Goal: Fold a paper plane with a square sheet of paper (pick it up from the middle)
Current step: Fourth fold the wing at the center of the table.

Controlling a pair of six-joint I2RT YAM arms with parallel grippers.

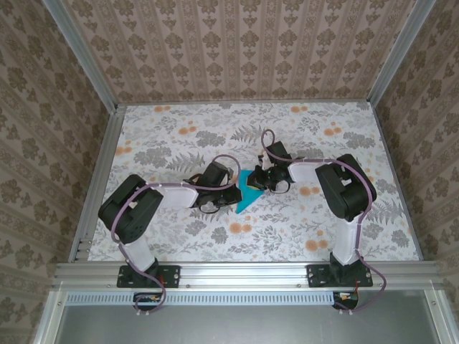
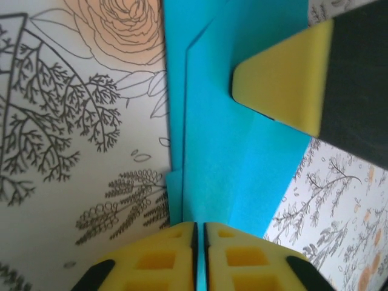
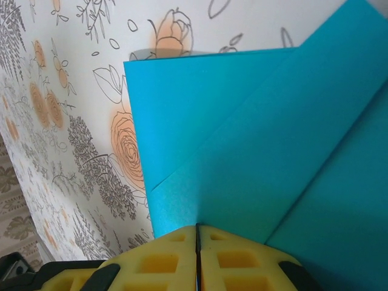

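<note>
The teal-blue paper (image 1: 246, 196) lies partly folded on the table's middle, between both grippers. In the left wrist view the paper (image 2: 236, 157) shows layered flaps and long creases, and its edge runs into the thin slit between my left gripper (image 2: 200, 229) pads, which are slightly open. The right gripper's yellow fingertip (image 2: 282, 79) rests on the paper at the upper right. In the right wrist view the folded paper (image 3: 254, 139) shows a diagonal flap edge, and my right gripper (image 3: 197, 230) is shut on its near edge. From above, the left gripper (image 1: 231, 195) and right gripper (image 1: 261, 181) meet at the paper.
A floral-patterned cloth (image 1: 179, 136) covers the table. Aluminium rails (image 1: 93, 186) and patterned walls enclose it on the left, right and back. Both arms bend inward toward the centre, with open cloth around them.
</note>
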